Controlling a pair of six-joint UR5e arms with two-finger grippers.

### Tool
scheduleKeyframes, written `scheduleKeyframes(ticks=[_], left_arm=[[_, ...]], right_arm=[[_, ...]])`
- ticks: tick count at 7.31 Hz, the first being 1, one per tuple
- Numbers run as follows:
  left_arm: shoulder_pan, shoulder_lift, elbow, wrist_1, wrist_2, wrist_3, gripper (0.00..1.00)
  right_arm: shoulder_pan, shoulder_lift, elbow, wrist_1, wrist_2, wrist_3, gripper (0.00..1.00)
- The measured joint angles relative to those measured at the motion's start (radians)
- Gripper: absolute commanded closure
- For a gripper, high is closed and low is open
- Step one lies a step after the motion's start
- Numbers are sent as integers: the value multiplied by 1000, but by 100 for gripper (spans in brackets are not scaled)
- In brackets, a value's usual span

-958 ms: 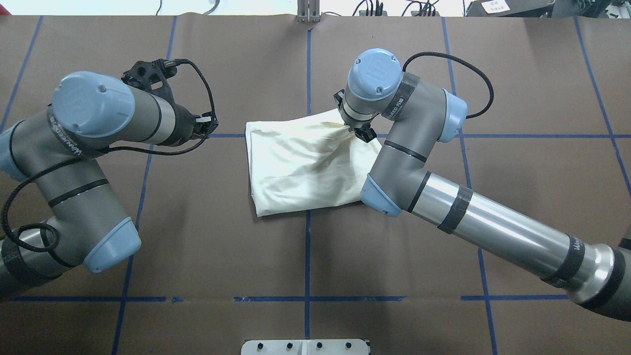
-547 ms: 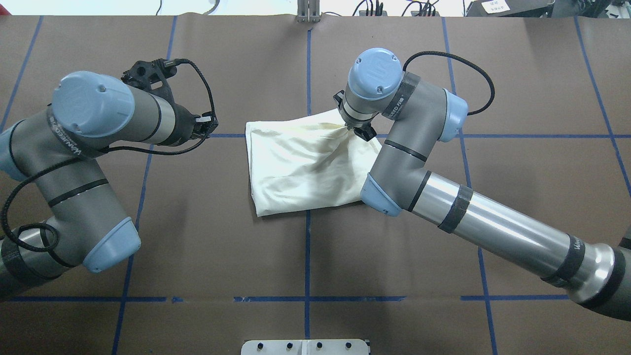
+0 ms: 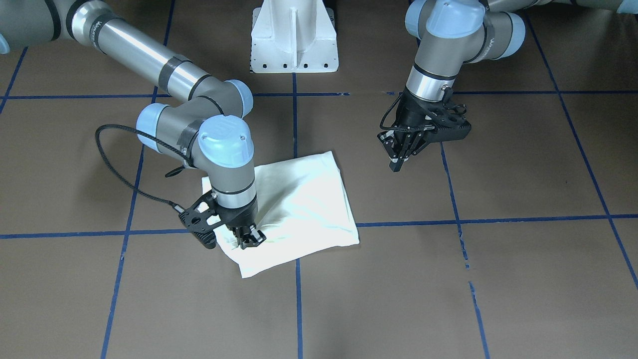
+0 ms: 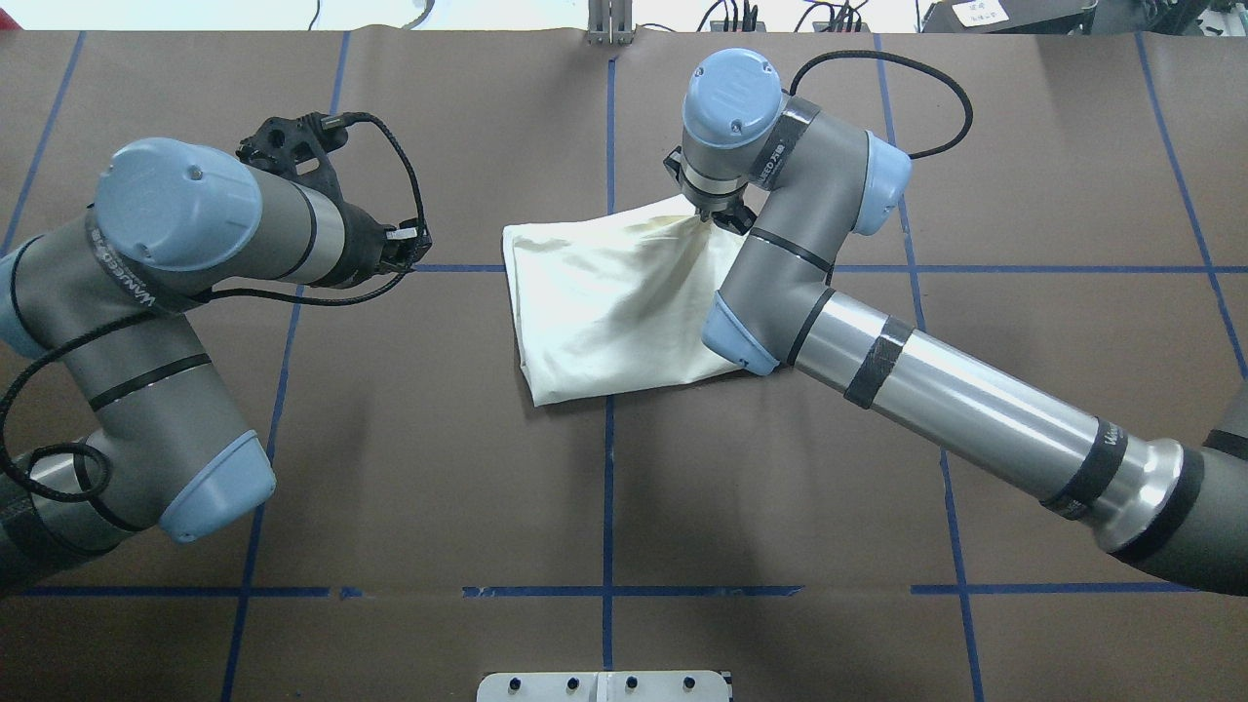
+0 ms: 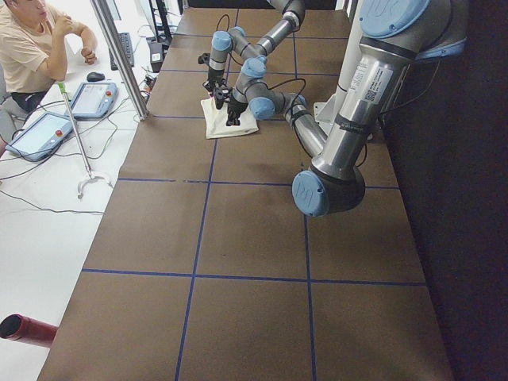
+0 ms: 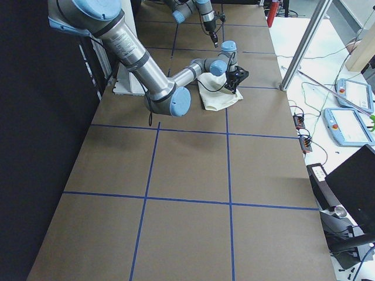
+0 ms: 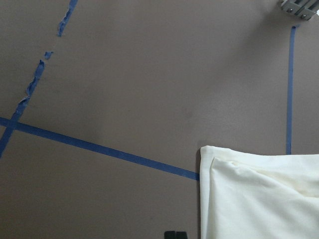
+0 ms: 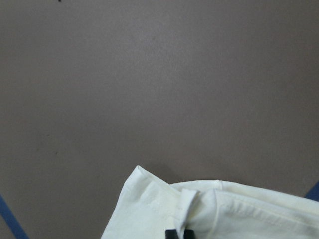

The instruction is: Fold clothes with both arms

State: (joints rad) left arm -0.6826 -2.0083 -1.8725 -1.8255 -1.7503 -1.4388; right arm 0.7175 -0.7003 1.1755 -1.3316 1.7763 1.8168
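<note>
Right jaws clamped on shirt (image 3: 304,199) corner, left jaws closed together

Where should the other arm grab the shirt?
Probably the far corner of the shirt nearest the left end effector, approached low from the robot's left. That corner lies flat and free, its folded edge facing that arm, while the right end effector pinches the opposite far corner.
</note>
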Motion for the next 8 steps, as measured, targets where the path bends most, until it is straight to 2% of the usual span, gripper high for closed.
scheduleKeyframes(ticks=[2,3,4,5,6,7,8], left_arm=[[0,0,-3,3,0,-1,100],[0,1,-4,4,1,-1,100],[0,1,-4,4,0,0,100],[-2,1,-5,5,0,0,100],[-4,0,-5,5,0,0,100],[-5,0,-5,5,0,1,100],[-6,0,-5,5,0,1,100]], right_arm=[[32,13,-46,-14,14,-63,0],[59,21,-21,-39,68,-70,0],[74,9,44,-65,127,-69,0],[58,-41,145,-80,148,-64,85],[24,-104,248,-83,135,-48,100],[-15,-146,311,-85,106,-25,100],[-50,-157,317,-85,70,-35,100]])
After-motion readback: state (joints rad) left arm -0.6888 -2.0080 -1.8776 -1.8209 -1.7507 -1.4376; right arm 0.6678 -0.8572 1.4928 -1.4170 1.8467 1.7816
